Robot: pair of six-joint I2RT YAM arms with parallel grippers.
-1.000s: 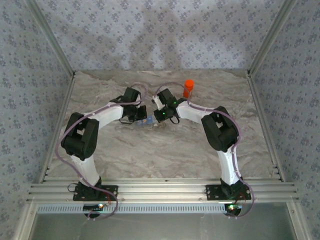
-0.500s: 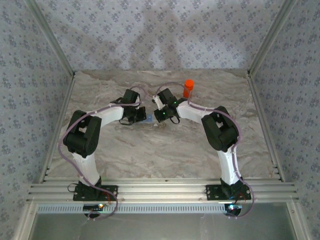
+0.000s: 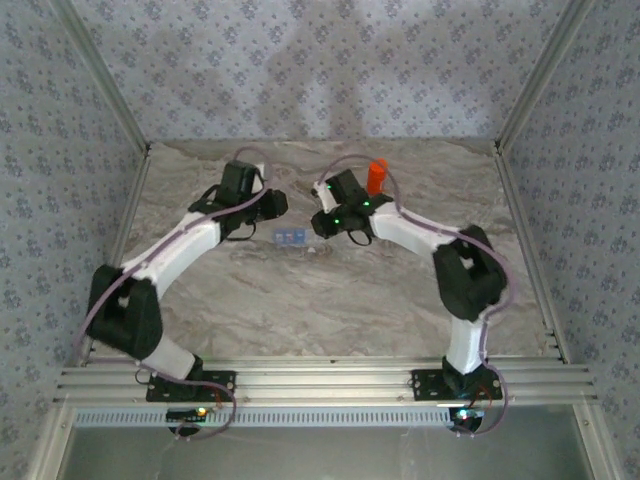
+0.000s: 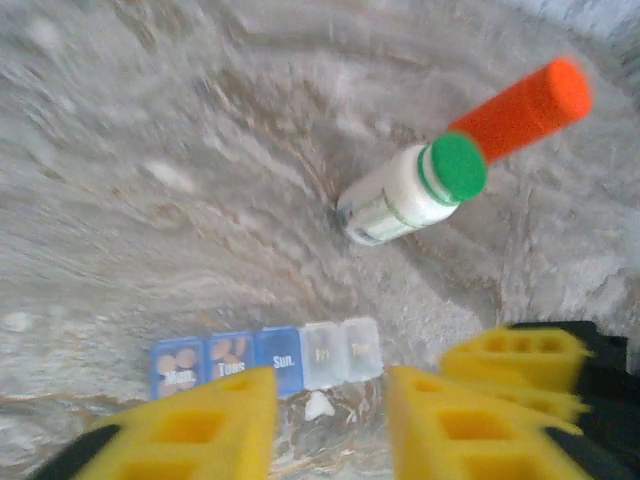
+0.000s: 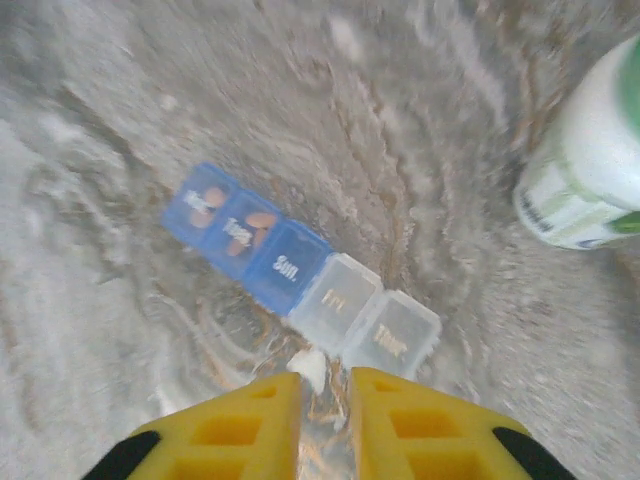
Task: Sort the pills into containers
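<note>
The pill box (image 5: 300, 275) lies flat on the bench (image 5: 120, 120). Beside the box, the left gripper (image 4: 330, 400) gapes empty. The right gripper (image 5: 325, 385) is barely parted and empty.

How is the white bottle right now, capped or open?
Capped: its green cap sits on top of the white bottle, seen from the left wrist.
</note>
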